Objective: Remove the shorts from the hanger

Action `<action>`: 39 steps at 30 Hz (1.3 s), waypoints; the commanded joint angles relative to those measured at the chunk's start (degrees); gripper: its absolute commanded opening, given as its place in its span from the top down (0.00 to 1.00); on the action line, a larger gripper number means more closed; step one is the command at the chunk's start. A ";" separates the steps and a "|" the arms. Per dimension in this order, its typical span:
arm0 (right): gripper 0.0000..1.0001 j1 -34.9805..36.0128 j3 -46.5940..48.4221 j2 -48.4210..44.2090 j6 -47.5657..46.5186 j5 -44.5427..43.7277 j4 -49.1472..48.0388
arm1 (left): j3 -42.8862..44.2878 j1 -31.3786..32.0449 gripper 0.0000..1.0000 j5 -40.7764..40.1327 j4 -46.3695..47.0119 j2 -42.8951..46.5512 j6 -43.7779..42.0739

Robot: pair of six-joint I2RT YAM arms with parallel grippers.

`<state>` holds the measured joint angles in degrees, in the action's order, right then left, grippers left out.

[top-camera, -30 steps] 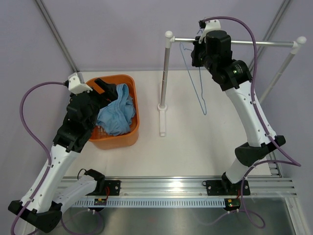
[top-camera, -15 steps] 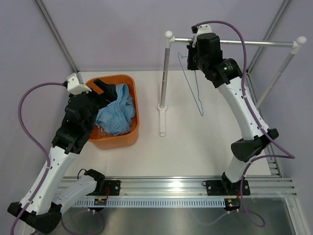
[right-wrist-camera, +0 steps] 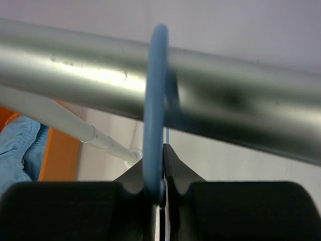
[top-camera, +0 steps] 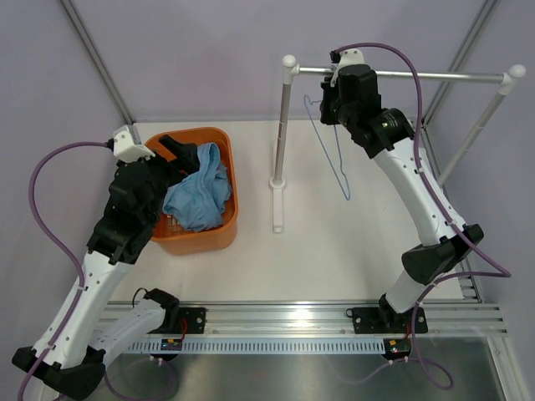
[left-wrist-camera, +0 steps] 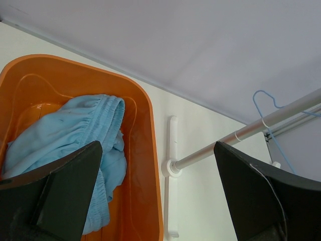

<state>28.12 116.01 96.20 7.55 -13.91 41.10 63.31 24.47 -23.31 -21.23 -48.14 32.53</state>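
The light-blue shorts [top-camera: 199, 194] lie crumpled in the orange basket [top-camera: 232, 200]; they also show in the left wrist view [left-wrist-camera: 70, 135]. The thin blue wire hanger [top-camera: 330, 150] is bare and hangs below the silver rail [top-camera: 435, 76]. My right gripper [top-camera: 333, 92] is shut on the hanger's hook [right-wrist-camera: 154, 110], which curves over the rail [right-wrist-camera: 75, 70]. My left gripper [top-camera: 180, 154] is open and empty, hovering over the basket's far left side above the shorts; its fingers [left-wrist-camera: 65, 191] stand wide apart.
The rail rests on two white-capped posts; the left post [top-camera: 282, 134] stands on a white foot [top-camera: 277, 205] right of the basket. A metal track [top-camera: 334, 322] runs along the near table edge.
My right gripper moved the hanger slightly down. The left arm barely moved.
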 commanded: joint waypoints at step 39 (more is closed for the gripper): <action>0.00 -0.17 -39.17 -44.17 9.50 -6.83 -7.08 | -4.77 0.14 0.01 12.67 -8.83 7.89 -13.55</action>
<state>28.12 79.64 53.19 15.92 -18.79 37.93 59.29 24.47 -14.02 -31.79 -39.88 20.88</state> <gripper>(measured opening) 0.993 0.988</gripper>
